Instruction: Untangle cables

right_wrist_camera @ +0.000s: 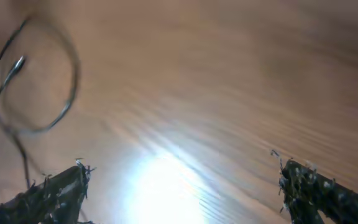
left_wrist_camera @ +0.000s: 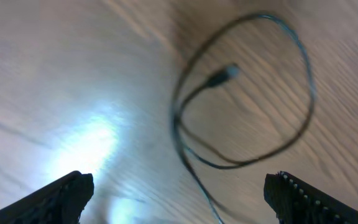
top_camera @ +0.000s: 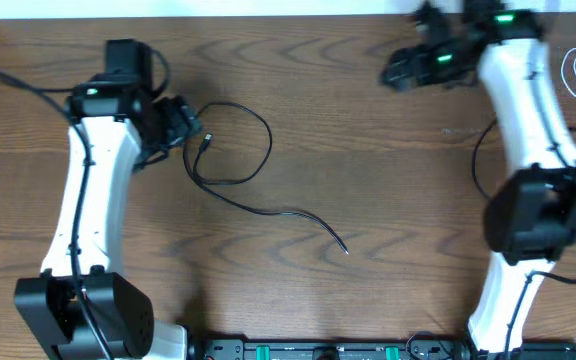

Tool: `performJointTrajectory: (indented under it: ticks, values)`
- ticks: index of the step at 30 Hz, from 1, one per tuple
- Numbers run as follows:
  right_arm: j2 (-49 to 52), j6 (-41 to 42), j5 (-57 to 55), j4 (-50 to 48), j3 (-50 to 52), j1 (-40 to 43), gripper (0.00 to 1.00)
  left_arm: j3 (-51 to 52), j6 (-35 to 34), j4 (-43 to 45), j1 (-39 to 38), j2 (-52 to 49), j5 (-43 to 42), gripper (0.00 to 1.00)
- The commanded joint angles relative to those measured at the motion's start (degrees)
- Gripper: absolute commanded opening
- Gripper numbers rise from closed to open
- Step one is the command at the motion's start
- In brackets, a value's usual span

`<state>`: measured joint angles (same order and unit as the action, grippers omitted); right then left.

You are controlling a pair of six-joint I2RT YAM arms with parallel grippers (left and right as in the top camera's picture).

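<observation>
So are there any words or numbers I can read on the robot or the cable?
None can be read in any view.
The left arm and right arm show green lights only, no labels.
The black cable and wooden table carry no print.
The black strip at the bottom edge is too small to tell.

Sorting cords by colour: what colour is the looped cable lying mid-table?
Black. The looped cable shows best in the overhead view.

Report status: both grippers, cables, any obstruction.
Left gripper and right gripper open, empty. Black cable looped beside left gripper, untouched. White cable apart, at far right. Nothing in the way.
</observation>
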<state>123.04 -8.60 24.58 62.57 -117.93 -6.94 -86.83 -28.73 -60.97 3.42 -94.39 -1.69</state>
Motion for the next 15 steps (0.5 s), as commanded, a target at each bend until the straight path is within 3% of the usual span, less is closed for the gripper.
performJointTrajectory:
  ticks: [1, 9, 15]
  values:
    - [1.4, -5.0, 0.0, -0.2, -0.4, -7.9, 0.97, -0.6, -2.0, -1.7, 4.4, 0.7, 2.4, 0.94]
    - [4.9, -6.9, -1.7, -4.6, -0.4, -24.2, 0.97, -0.6, -2.0, -3.7, 12.8, 0.7, 2.4, 0.94]
    - [8.8, -6.9, -11.5, -9.8, -0.4, -34.4, 0.99, -0.6, -1.7, -4.8, 15.0, 0.7, 2.4, 0.94]
